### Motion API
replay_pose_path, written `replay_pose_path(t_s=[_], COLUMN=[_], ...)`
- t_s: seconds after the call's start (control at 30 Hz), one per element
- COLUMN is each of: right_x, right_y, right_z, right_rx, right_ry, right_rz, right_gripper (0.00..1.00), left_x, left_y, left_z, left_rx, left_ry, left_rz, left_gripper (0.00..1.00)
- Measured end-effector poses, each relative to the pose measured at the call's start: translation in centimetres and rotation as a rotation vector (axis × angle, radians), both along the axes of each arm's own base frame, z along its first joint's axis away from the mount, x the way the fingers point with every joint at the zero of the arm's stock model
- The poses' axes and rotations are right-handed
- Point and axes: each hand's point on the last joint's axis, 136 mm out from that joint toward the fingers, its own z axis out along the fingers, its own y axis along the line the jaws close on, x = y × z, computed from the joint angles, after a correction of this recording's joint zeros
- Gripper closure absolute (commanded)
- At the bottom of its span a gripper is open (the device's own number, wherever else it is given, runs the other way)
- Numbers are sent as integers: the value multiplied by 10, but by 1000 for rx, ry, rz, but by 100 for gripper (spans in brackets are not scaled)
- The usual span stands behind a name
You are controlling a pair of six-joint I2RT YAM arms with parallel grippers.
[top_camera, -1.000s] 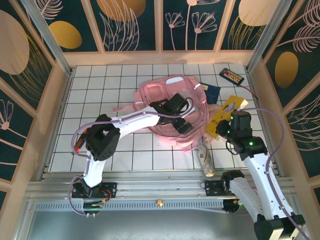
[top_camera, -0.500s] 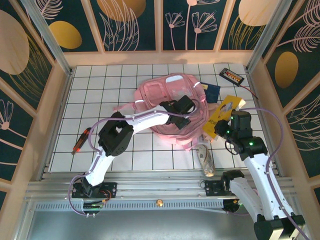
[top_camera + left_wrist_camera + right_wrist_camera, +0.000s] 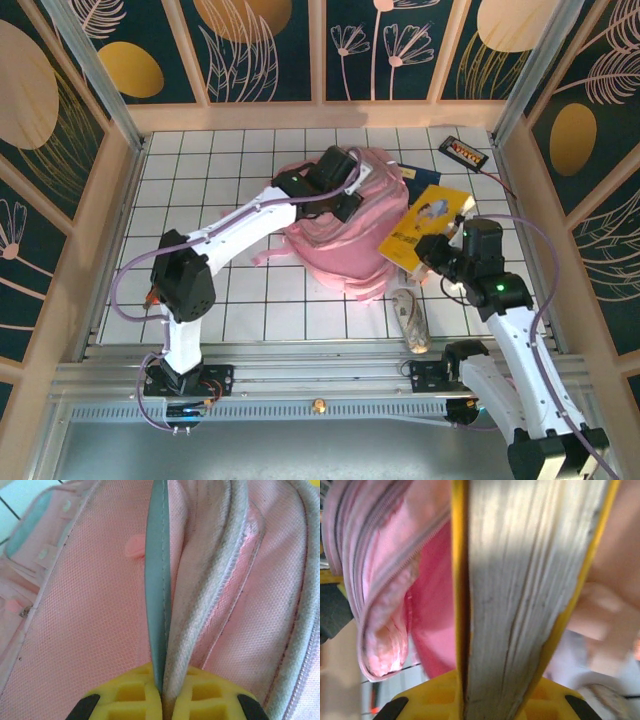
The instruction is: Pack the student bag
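One student bag (image 3: 340, 250), one book (image 3: 425, 222) — both gripped.

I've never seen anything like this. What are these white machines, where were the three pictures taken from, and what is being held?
These are two white robot arms, bolted at the table's near edge, each ending in a two-finger hand. The wide picture looks down from above; the two close-ups come from cameras on the wrists. On the white gridded table lies a soft pink fabric backpack. The left hand pinches a fold of it between yellow pads. The right hand grips a thick yellow-covered book beside the bag. A black-and-orange gadget, a dark blue flat item and a pale tube-shaped pouch lie nearby.
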Motion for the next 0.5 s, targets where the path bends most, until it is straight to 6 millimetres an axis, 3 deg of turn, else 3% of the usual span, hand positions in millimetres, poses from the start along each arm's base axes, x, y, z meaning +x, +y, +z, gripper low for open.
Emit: replay_pose_path(t_s=[0.27, 0.5], right_x=[28, 56], right_y=[39, 112], right_z=[-37, -64], right_rx=[201, 242], right_ry=[87, 130], right_rz=[56, 191], right_gripper=[100, 100], left_x=[-2, 2], left_y=[0, 1], left_z=[9, 10], left_rx=[-84, -128], left_ry=[61, 84], left_rz=[20, 37], left_gripper=[100, 100])
